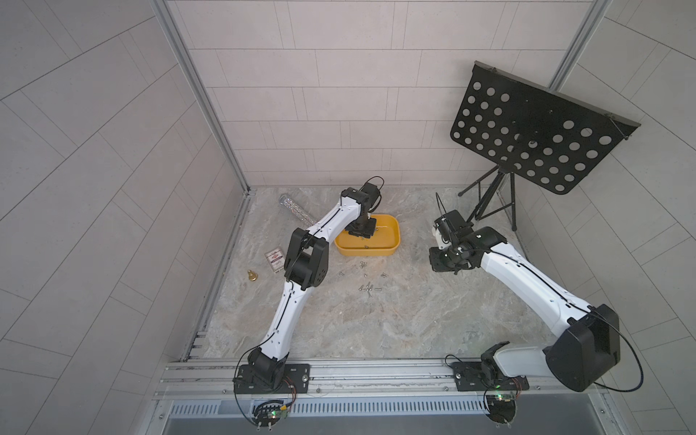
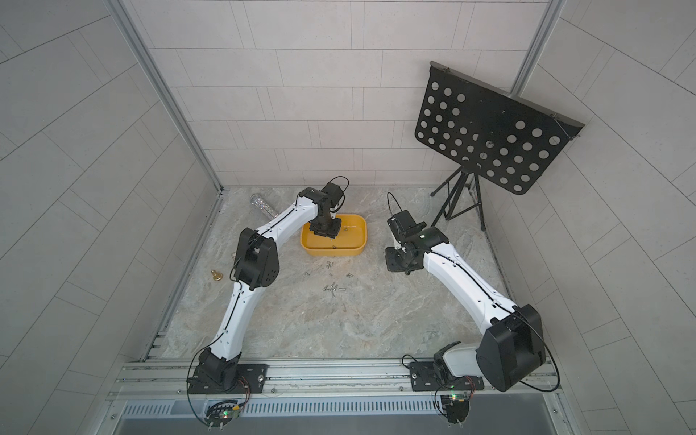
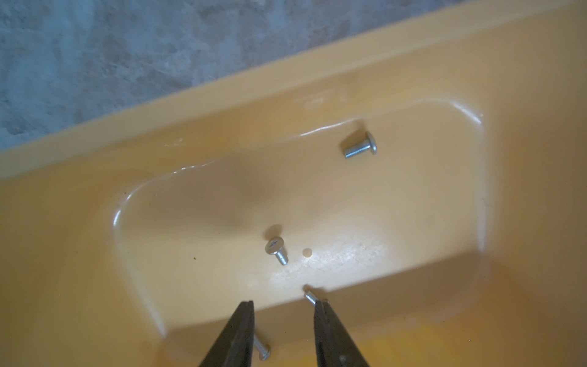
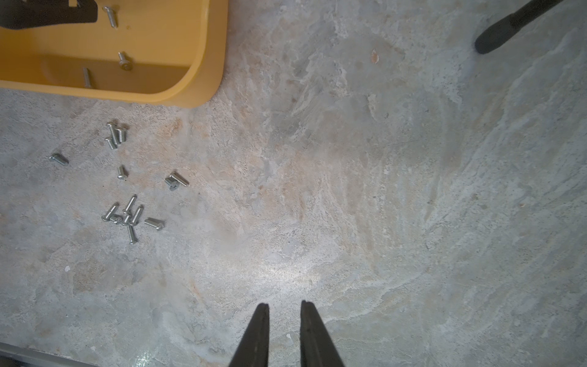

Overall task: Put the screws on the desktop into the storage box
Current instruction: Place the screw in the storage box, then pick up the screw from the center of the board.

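Table (image 1: 414, 320), grey-beige marble pattern, carries everything. Black perforated music stand (image 1: 534, 128) on a tripod at the far right corner. Left arm (image 1: 286, 309) reaches over the yellow storage box (image 1: 365, 251), which sits far-centre on the table. Right arm (image 1: 527, 278) hangs over bare table right of the box, well apart from it. Left pincer (image 3: 282, 303) is low inside the box, jaws moderately apart, clamping nothing. Right pincer (image 4: 285, 304) is above bare table with a narrow gap, table showing through, nothing held. Glitter tube (image 1: 297, 212) lies far left, partly under the left arm. White card (image 1: 273, 259) and brass bell (image 1: 251, 276) lie left of that arm. Screws (image 4: 127, 216): more than 10 loose on the table just in front of the box, between the arms, in small clusters plus singles. The left wrist view shows 4 inside the box: 2 on the floor, 1 half hidden behind a finger, 1 right at the other fingertip.
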`<action>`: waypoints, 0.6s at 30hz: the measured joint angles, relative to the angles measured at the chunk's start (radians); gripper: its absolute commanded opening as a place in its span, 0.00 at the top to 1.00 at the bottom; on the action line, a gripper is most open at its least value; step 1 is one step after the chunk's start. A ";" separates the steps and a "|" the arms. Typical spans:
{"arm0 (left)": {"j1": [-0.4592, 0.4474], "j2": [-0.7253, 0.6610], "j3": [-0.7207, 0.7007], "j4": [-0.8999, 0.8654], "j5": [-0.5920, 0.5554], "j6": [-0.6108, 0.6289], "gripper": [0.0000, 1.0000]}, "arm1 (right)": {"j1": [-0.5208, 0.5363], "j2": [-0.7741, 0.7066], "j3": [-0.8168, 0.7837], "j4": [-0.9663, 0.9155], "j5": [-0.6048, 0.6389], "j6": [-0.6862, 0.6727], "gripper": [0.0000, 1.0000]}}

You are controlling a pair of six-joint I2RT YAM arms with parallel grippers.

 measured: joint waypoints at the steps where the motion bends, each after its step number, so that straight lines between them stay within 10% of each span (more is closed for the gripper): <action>1: 0.003 -0.008 0.000 -0.002 0.001 0.000 0.56 | 0.000 0.000 0.001 0.000 0.000 0.000 0.76; 18: 0.095 -0.720 -0.396 0.016 -0.069 0.000 0.44 | 0.225 0.107 0.050 0.031 -0.006 0.012 0.74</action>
